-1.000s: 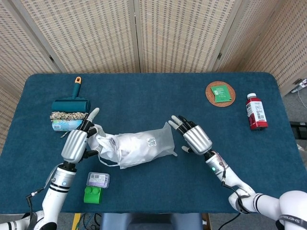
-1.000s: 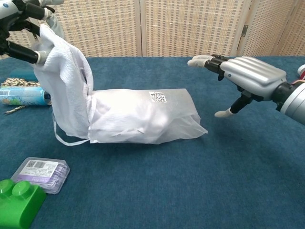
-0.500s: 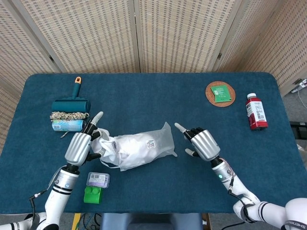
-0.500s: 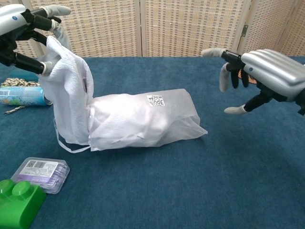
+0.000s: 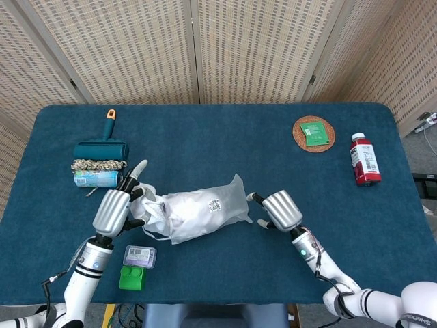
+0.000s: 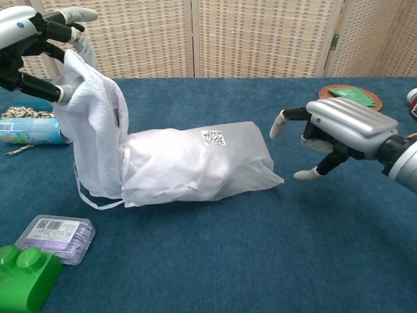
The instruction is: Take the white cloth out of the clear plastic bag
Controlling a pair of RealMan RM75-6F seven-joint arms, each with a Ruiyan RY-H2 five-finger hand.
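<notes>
The dark blue carpeted tabletop is carrying every item under inspection. The clear plastic bag is lying on its side near the middle, its closed end pointing toward the right hand. The white cloth is sitting mostly inside the bag, with one end standing up out of the bag's open mouth on the left side. The left hand is pinching that raised end of cloth between thumb and finger, its other fingers spreading upward. The right hand is holding nothing; its fingers are curling downward just beside the bag's closed end, and contact cannot be confirmed. A teal lint roller with an orange-tipped handle is lying at the far left, with a braided rope bundle and a pale blue can just beside it. A red bottle with a white cap is lying at the right edge. A round woven coaster is bearing a green card. A clear lidded box and a green toy brick are sitting near the front left.
</notes>
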